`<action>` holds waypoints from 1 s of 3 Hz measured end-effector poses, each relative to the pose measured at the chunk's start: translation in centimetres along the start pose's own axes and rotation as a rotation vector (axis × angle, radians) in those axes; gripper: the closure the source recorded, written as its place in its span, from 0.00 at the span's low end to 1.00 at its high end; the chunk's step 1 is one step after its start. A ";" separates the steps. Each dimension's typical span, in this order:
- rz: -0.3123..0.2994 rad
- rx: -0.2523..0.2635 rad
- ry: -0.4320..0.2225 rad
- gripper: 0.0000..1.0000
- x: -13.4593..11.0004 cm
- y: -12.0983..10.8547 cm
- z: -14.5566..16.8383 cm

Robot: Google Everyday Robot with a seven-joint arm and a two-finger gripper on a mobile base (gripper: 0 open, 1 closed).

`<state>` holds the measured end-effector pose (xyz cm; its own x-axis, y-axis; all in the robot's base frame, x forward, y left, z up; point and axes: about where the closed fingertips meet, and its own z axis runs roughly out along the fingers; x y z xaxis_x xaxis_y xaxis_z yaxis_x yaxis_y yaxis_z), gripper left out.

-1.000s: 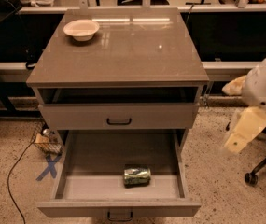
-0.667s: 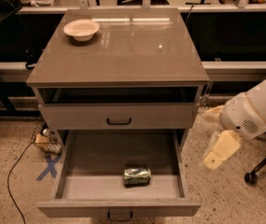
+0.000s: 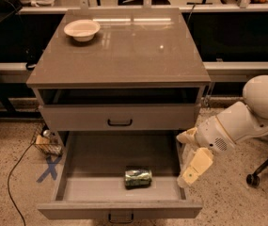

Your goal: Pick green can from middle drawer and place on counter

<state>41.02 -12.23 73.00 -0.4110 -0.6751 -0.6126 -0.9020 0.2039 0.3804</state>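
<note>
The green can [image 3: 138, 177] lies on its side on the pale floor of the open middle drawer [image 3: 119, 209], near the front and a little right of centre. The counter [image 3: 124, 55] is the glossy grey-brown cabinet top above it. My gripper [image 3: 190, 152] hangs at the drawer's right side, above its right wall and to the right of the can, not touching it. One pale finger [image 3: 196, 165] points down and the other [image 3: 186, 136] sits higher, with a gap between them. The gripper is open and empty.
A beige bowl [image 3: 82, 29] stands at the counter's back left. A shallower closed drawer front with a black handle [image 3: 120, 122] sits above the open drawer. A small wire basket [image 3: 46, 142] and a blue floor mark [image 3: 49, 167] lie left of the cabinet. A chair wheel [image 3: 252, 179] is at the right.
My arm has swung left and downward from the far right, bringing the gripper to the open drawer's right wall. The can and bowl have not moved.
</note>
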 end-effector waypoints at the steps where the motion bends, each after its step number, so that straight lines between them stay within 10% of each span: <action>1: 0.002 0.016 -0.040 0.00 0.6 -1.6 2.3; 3: -0.050 0.097 -0.142 0.00 1.1 -8.7 12.2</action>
<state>46.83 -6.09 60.60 -0.3733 -0.5804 -0.7237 -0.9276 0.2444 0.2824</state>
